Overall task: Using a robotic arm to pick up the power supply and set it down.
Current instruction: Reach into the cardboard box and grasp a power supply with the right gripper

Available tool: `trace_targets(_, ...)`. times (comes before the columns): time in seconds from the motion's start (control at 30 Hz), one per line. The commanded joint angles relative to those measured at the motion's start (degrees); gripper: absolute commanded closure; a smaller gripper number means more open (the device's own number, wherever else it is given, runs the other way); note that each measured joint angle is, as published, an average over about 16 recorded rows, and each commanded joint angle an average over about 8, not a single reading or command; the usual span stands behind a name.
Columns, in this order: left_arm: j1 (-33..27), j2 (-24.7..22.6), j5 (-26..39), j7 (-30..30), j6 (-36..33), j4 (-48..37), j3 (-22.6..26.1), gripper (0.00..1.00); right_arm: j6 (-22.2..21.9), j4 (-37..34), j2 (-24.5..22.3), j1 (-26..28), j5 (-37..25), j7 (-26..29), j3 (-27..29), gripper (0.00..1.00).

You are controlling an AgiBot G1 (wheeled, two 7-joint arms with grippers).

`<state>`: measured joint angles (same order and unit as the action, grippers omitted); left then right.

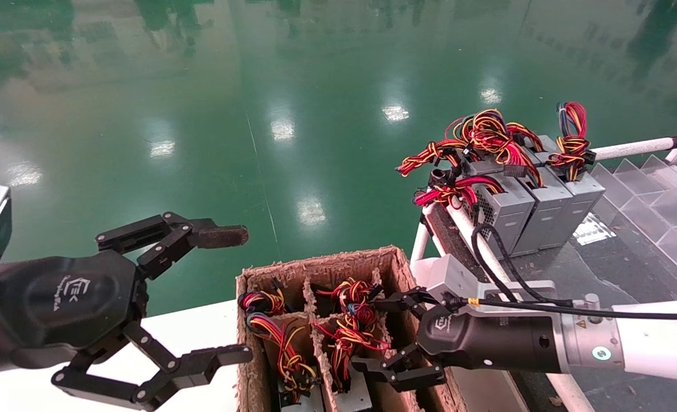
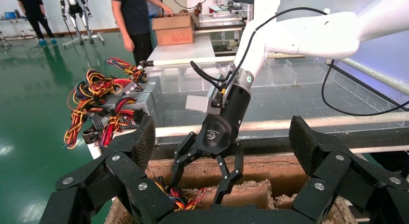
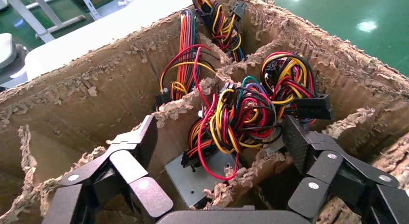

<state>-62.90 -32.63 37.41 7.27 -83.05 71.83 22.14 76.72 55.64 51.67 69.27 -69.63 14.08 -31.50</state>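
A power supply, a grey metal box with a tied bundle of red, yellow and black wires, sits low in a cell of the torn brown cardboard divider box. It also shows at the head view's bottom edge as the power supply. My right gripper reaches in from the right and hangs open over that cell. In the right wrist view the right gripper has its fingers spread either side of the wire bundle, holding nothing. The left gripper hovers open beside the box's left side.
Three more grey power supplies with wire bundles stand side by side on the rack at the back right, next to clear divider trays. Other cells of the box hold wire bundles. A person stands beyond the rack.
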Motion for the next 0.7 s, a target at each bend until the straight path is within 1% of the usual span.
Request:
trace_targets(0.03,0.0,0.0,0.0,0.0,0.0,0.0,0.0,0.0,0.1,-0.6,0.4,0.0,0.0,-0.4,-0.1,1.0)
trace_targets(0.4,0.0,0.0,0.0,0.0,0.0,0.0,0.0,0.0,-2.9,-1.2,1.1,-1.5,0.4,-1.9,0.8,1.0)
trace_targets(0.7,0.0,0.0,0.0,0.0,0.0,0.0,0.0,0.0,-2.6,-0.2,0.7,-2.6,1.4,-2.1,1.2,1.0)
